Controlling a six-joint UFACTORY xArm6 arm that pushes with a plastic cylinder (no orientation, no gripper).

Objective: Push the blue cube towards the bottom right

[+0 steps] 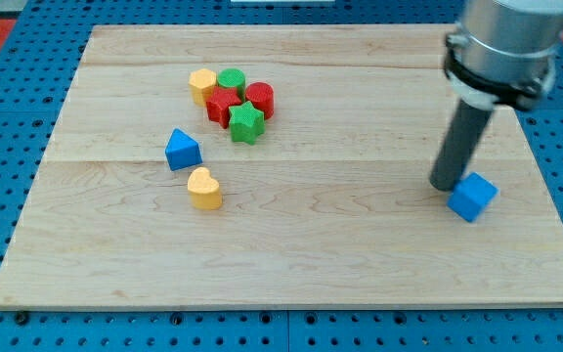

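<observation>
The blue cube [472, 196] lies on the wooden board [291, 254] near the view's right edge, a little below the middle. My tip [445, 184] stands on the board right against the cube's upper left side. The dark rod rises from there to the grey arm body at the view's top right.
A cluster sits at the upper middle: a yellow block [202, 85], a green cylinder [231, 80], a red cylinder [259, 99], a red star-like block [223, 106] and a green star [246, 122]. A blue triangular block [182, 151] and a yellow heart [203, 189] lie below it.
</observation>
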